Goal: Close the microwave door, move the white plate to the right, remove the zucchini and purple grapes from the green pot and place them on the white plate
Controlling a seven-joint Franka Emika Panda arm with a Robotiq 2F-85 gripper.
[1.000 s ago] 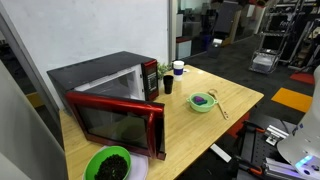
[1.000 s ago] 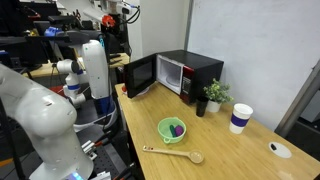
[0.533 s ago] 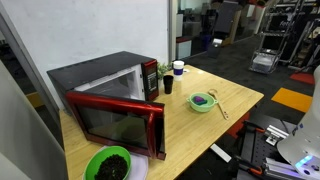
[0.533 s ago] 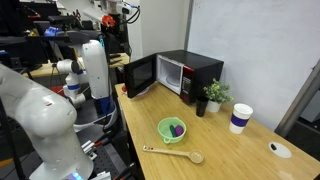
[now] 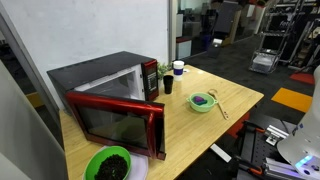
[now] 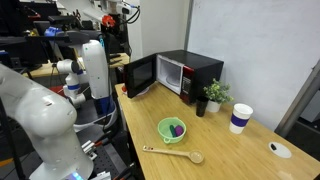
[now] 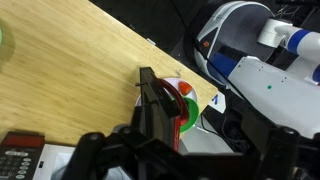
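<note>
Sitting at step one with microwave door [image 5: 115,122] swung wide open and gripper [image 7: 160,110] spread, empty, above the table [image 7: 80,60]; next need to get behind door's free edge and push it shut.

The table [image 5: 190,128] is pale, smooth wood with a satin sheen. The microwave door [image 5: 115,124] has a glossy red frame and dark glass. Near the microwave [image 5: 100,72], the green pot [image 5: 203,102] looks like matt plastic, and the spoon [image 6: 172,153] is bare wood.
</note>
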